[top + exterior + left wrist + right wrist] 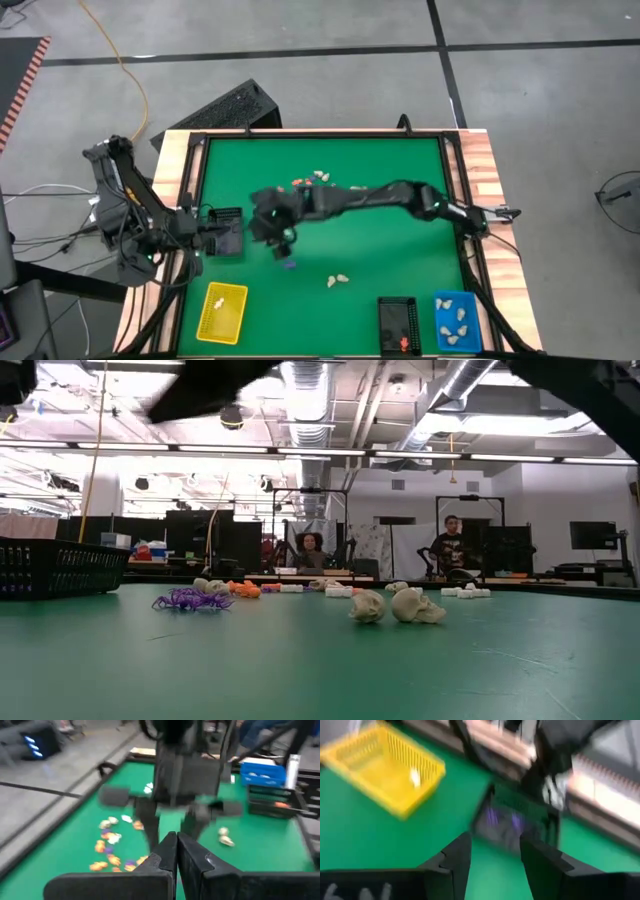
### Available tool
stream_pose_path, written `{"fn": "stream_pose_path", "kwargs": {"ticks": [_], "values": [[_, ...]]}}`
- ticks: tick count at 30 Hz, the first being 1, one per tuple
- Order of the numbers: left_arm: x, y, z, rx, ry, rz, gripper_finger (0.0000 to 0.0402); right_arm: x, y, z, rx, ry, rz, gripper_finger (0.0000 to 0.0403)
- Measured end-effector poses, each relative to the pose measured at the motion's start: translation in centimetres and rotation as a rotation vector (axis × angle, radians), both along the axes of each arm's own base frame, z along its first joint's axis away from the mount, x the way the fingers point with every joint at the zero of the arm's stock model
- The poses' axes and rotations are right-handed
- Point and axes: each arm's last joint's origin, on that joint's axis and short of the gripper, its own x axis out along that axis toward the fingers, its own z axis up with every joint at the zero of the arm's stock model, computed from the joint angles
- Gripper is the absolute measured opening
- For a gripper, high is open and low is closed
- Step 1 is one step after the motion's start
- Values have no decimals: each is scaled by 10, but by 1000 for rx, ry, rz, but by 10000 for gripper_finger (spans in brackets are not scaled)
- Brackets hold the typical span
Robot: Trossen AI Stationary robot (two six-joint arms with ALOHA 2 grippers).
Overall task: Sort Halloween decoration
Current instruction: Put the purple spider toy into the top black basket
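Tiny Halloween figurines (318, 177) lie on the green desk (380, 250), a purple one (290, 264) just under the right gripper (283, 240), jaws open w/ nothing held, near a black tray (226, 232) by the left gripper (212, 238), jaws shut, empty.
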Motion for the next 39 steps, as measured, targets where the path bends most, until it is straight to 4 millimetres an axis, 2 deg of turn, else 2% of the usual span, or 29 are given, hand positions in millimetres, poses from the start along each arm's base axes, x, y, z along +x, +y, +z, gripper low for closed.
{"fn": "stream_pose_path", "kwargs": {"ticks": [3,7,10,15,17,19,23,26,29,33,39], "values": [[-3,6,1,22,-11,18,0,-35,-30,20,-23,183,-50,173],[-7,11,2,33,-8,21,0,-99,-70,60,30,397,-184,160],[-7,13,1,52,3,21,0,-141,-89,74,92,550,-298,148],[-9,15,-3,75,38,18,0,-195,-99,71,157,572,-409,127],[-10,15,-3,70,38,17,0,-215,-96,58,183,512,-452,121],[-10,15,-3,75,40,15,0,-226,-93,36,220,395,-499,118],[-10,15,-3,79,41,14,0,-224,-73,-22,308,108,-488,118],[-10,15,-3,83,37,18,0,-214,-56,-52,343,-111,-412,118],[-10,15,-3,83,36,19,0,-195,-42,-77,349,-236,-347,118],[-10,15,-3,79,35,20,0,-164,-20,-103,311,-251,-253,119],[-10,15,-3,76,33,22,0,-119,7,-145,217,-131,-154,133]]}}
